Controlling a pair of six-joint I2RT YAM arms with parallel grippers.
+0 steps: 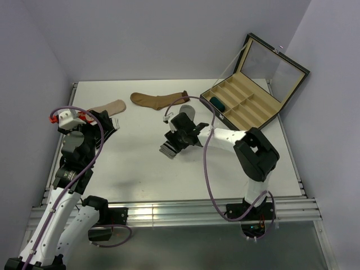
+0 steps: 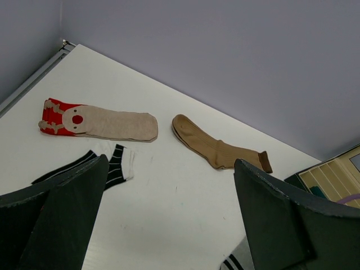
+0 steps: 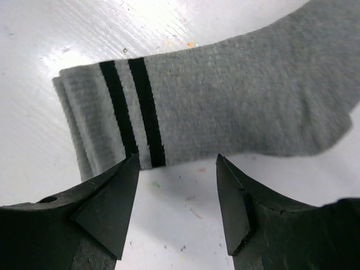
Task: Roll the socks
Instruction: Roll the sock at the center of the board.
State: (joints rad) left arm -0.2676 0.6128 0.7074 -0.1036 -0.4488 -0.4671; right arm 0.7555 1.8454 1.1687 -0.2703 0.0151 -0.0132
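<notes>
Soft, even overhead light keeps the white table (image 1: 140,169) bright, with only faint, diffuse shadows on it. In the right wrist view, glare bleaches the table's upper left, while the grey sock (image 3: 236,101) shows crisp knit.

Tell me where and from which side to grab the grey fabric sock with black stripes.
Pinch its striped cuff end from above. The grey fabric sock lies flat on the white table, and the cuff's layered edge sits just beyond the open right tool.
</notes>
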